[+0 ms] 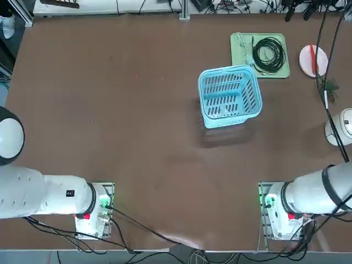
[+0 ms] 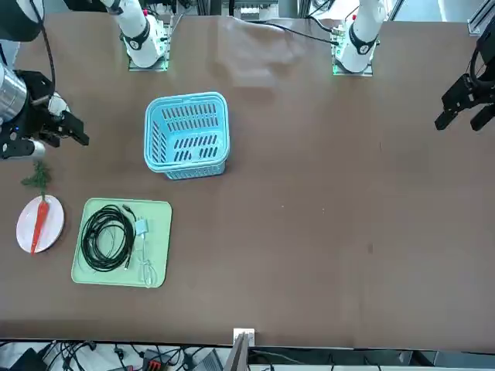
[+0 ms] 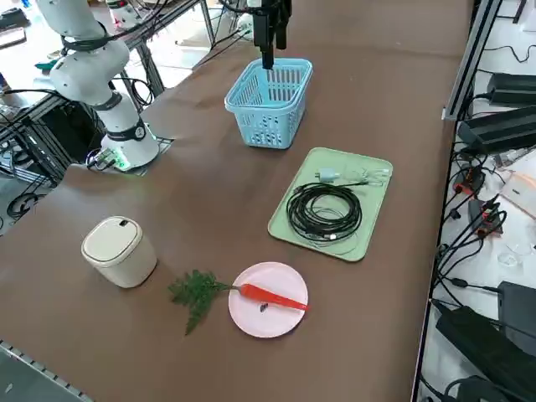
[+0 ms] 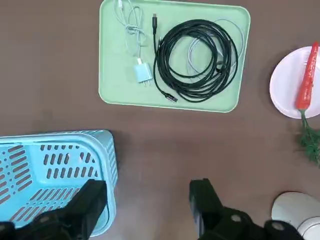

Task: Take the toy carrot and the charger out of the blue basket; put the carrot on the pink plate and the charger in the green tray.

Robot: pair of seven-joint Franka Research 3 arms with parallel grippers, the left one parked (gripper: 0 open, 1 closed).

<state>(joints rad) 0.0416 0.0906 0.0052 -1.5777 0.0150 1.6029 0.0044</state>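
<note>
The toy carrot (image 3: 272,296) lies on the pink plate (image 3: 260,322), its green leaves hanging off the rim onto the table. The white charger (image 4: 142,72) with its thin cable rests in the green tray (image 4: 115,90), beside a coiled black cable (image 4: 197,60). The blue basket (image 1: 228,96) stands upright mid-table, and nothing shows inside it. My right gripper (image 4: 145,200) hangs high over the table between the basket and the plate. It is open and holds nothing. In the front view the gripper (image 2: 46,131) is at the left edge.
A white lidded canister (image 3: 117,251) stands near the table edge on my right, close to the carrot's leaves (image 3: 194,293). A dark cable (image 1: 329,82) hangs past the plate in the top view. Bare brown tabletop (image 1: 137,126) stretches left of the basket.
</note>
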